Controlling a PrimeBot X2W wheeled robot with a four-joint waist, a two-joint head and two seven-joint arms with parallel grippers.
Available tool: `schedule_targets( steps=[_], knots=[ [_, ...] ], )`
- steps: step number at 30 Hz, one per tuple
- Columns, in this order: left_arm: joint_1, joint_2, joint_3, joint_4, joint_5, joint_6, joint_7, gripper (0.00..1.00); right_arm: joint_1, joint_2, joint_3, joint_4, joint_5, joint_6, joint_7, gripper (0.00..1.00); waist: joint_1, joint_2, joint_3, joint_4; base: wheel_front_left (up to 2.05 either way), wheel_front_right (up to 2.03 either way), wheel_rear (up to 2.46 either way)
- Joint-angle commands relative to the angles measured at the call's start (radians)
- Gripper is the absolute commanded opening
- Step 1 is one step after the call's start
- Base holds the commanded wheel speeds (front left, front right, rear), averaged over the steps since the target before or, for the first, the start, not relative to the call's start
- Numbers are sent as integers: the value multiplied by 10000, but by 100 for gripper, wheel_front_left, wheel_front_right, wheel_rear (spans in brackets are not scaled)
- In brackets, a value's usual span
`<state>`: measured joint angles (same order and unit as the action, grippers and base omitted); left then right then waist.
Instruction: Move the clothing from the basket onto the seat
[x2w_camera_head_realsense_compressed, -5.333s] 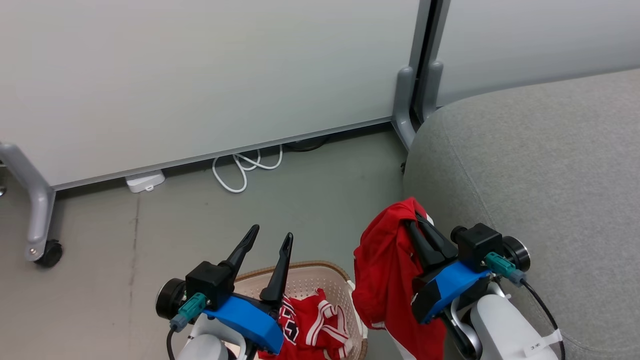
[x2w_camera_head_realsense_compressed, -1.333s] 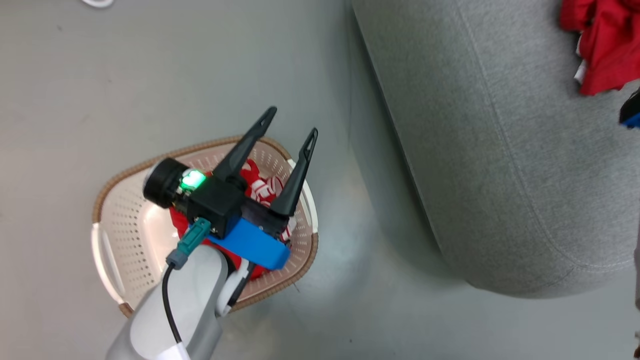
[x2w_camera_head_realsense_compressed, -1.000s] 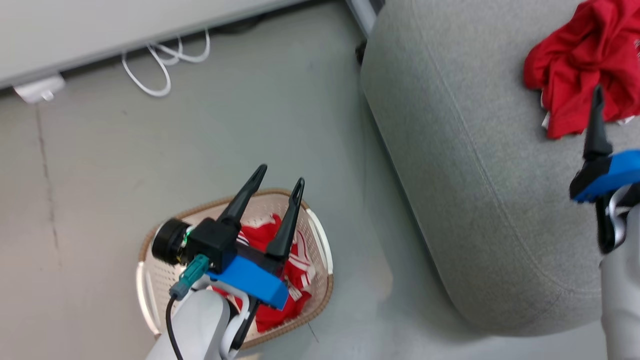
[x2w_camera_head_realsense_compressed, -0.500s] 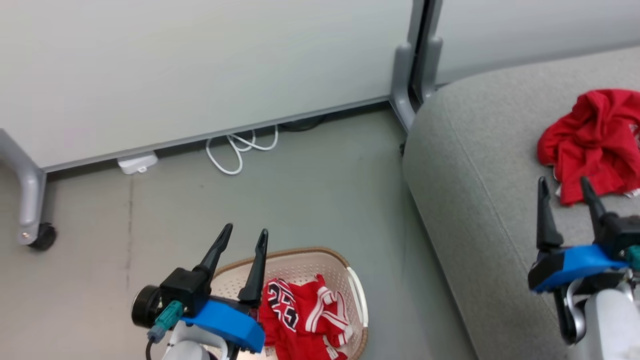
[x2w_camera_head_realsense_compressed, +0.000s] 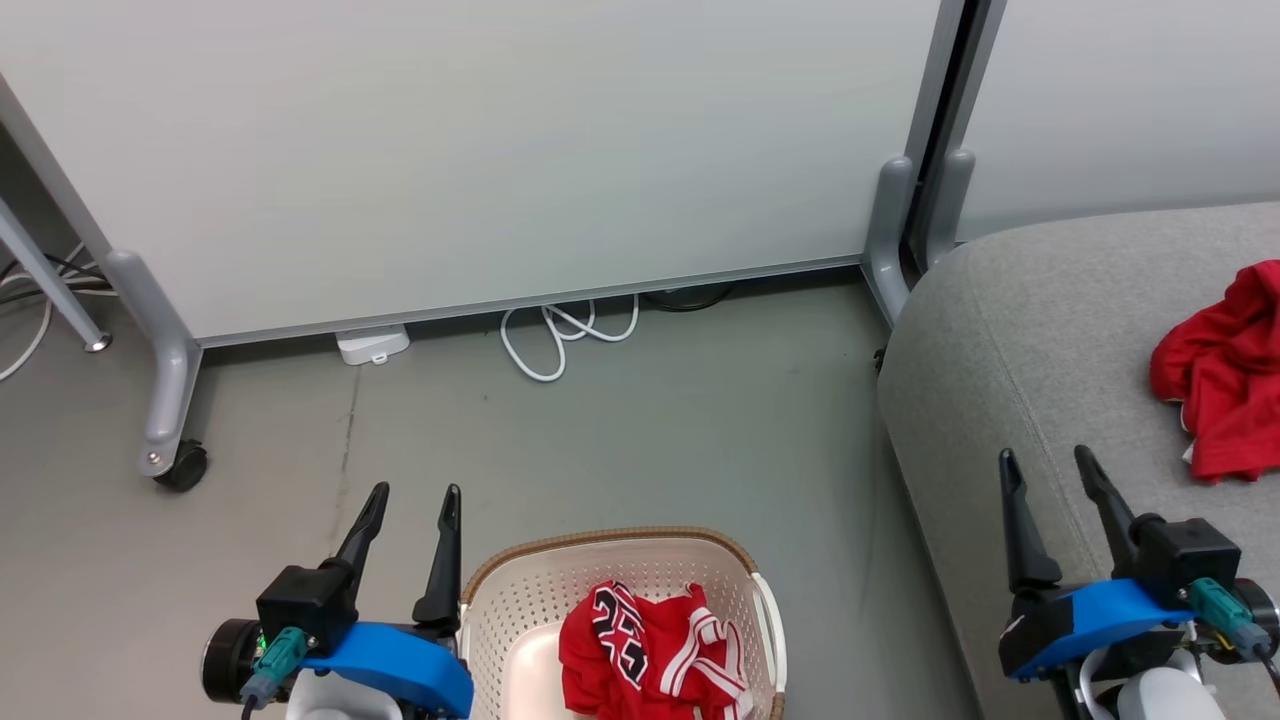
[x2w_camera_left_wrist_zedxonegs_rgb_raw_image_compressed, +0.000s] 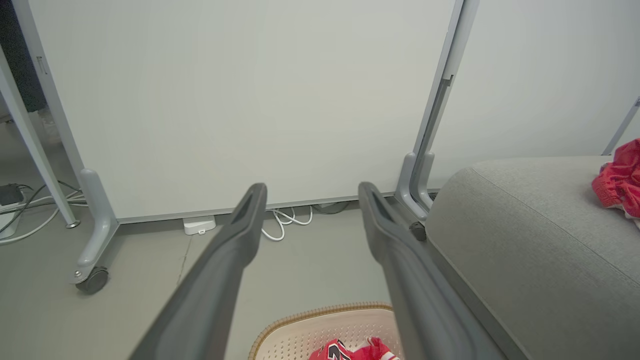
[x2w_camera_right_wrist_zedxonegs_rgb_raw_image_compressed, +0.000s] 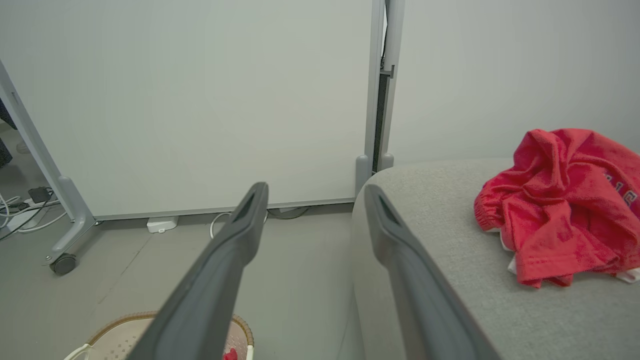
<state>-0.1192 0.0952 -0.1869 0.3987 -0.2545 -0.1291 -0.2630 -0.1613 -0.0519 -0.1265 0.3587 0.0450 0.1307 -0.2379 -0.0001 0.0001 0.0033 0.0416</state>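
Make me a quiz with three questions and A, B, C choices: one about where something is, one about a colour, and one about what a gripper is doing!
1. Where is the numbered jersey?
A. on the floor
B. in the basket
C. hanging on the wall

2. What colour is the sofa?
A. grey
B. blue
C. green

3. How is the left gripper?
A. shut on cloth
B. shut, empty
C. open, empty

Answers:
1 B: it lies crumpled inside the perforated walls.
2 A: its fabric is light grey all over.
3 C: it stands spread wide, holding nothing.
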Motion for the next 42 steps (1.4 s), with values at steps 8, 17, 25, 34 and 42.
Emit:
schedule_targets(
  steps=[8, 17, 25, 34, 42],
  knots=[
    [130, -67, 511, 149, 173, -21, -27, 100, 424, 18, 370, -143, 170, 1, -14, 100, 1, -1, -59, 357, 0, 0, 0],
    [-43, 7, 555, 352, 210, -21, -28, 100, 762, 17, 331, -483, 126, 1, 131, 100, 1, -1, -117, 719, 0, 0, 0],
    [69, -33, 630, 333, 242, -21, -27, 100, 884, 18, 397, -621, 285, 1, 229, 100, 1, -1, -145, 743, 0, 0, 0],
    [64, -130, 561, 396, 212, -21, -27, 100, 900, 18, 422, -776, 242, 1, 334, 100, 1, -1, -92, 684, 0, 0, 0],
    [-1, -77, 396, 507, 141, -20, -27, 100, 816, 19, 575, -978, 250, 1, 406, 100, 1, -1, 115, 323, 0, 0, 0]
  ],
)
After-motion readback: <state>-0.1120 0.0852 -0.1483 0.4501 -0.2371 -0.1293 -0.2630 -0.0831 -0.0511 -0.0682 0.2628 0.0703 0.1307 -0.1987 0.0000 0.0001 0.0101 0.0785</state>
